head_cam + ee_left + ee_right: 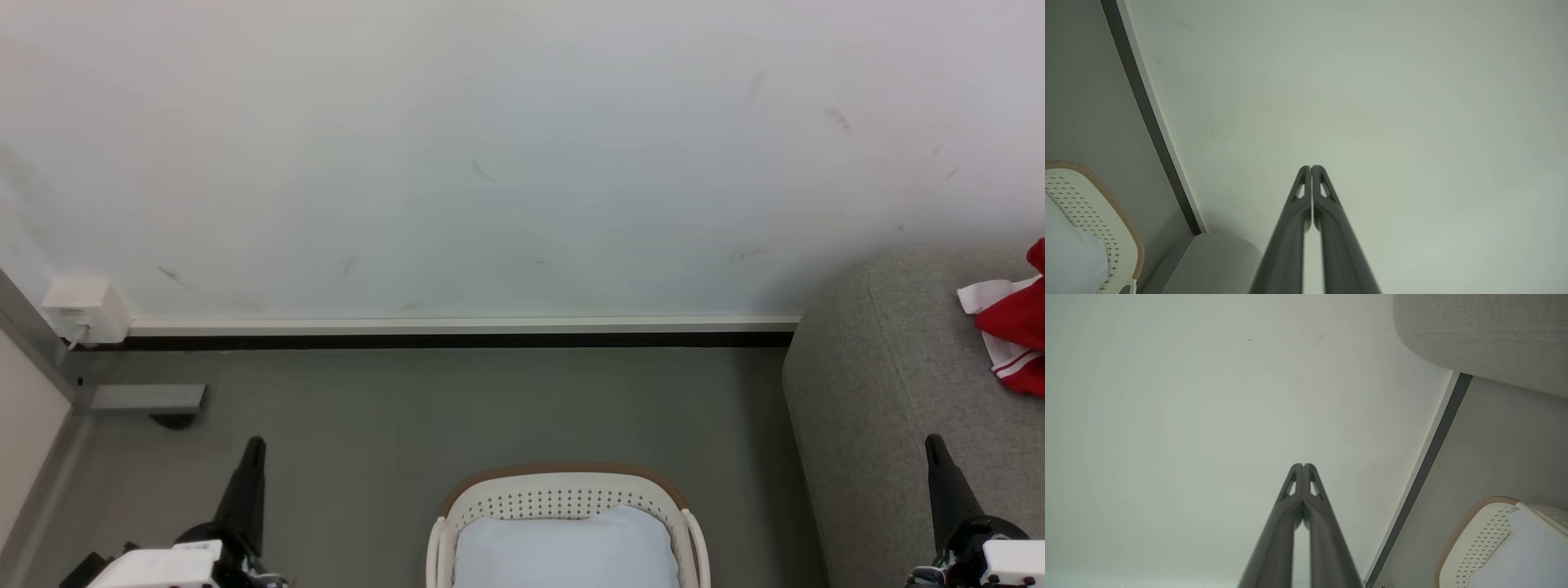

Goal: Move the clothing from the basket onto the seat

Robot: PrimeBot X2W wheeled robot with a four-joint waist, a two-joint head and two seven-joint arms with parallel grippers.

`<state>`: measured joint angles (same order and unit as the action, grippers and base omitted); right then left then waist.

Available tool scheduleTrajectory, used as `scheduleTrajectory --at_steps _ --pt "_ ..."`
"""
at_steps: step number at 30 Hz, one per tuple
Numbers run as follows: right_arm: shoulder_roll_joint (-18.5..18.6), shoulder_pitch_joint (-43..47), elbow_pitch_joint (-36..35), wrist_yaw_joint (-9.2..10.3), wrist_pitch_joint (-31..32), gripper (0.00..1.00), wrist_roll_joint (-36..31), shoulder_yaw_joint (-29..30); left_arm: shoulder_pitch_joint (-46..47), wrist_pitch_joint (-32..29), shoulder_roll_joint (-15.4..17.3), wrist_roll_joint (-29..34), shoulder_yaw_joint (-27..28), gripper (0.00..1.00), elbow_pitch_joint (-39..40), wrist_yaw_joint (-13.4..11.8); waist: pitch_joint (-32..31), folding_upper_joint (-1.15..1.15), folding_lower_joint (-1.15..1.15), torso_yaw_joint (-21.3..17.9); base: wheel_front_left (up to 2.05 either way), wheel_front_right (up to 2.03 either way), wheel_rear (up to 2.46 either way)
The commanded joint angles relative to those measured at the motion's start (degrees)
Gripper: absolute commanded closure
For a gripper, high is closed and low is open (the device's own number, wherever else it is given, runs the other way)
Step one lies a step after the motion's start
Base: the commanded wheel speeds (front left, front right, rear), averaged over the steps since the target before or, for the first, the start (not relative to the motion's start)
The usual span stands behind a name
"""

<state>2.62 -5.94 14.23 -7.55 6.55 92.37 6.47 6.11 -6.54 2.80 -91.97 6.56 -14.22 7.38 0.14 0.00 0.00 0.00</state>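
Pale scuffed wall [522, 147] fills the top of the head view, grey floor [367, 408] below it, and a white socket box [86, 310] sits low on the left; bottom centre, there's the basket [563, 490], brown rim showing, with a plain white cushion [567, 547] lying inside it; over on the right the seat [882, 367] comes in, and the clothing [1016, 327], red with white striped trim, is lying on top of it at the picture's edge, well apart from the basket; left gripper [255, 445] low left over the floor, right gripper [933, 445] low right in front of the seat, both pointing up, both empty.

Left wrist view now: fingers pressed together tip to tip, nothing between them, aimed at bare wall; basket [1106, 204] and cushion at lower left, a rounded corner of the seat [1216, 261] beside them.

Right wrist view: same story, fingers closed on nothing, facing wall; seat [1486, 330] top right, basket [1478, 535] with cushion lower right.
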Motion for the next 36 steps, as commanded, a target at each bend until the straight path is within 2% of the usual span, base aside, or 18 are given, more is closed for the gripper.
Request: scheduleTrajectory --at_steps 1,36 --pt "0.48 -0.77 -0.3 0.12 0.2 1.0 0.06 0.24 0.54 -0.25 0.15 -0.75 0.13 1.0 0.19 0.28 0.0 0.0 0.0 0.0 0.0 0.0 0.0" --pt "0.48 -0.77 -0.3 0.12 0.2 1.0 0.07 0.23 0.53 -0.24 0.15 -0.76 0.12 1.0 0.2 0.28 0.0 0.0 0.0 0.0 0.0 0.0 0.0"
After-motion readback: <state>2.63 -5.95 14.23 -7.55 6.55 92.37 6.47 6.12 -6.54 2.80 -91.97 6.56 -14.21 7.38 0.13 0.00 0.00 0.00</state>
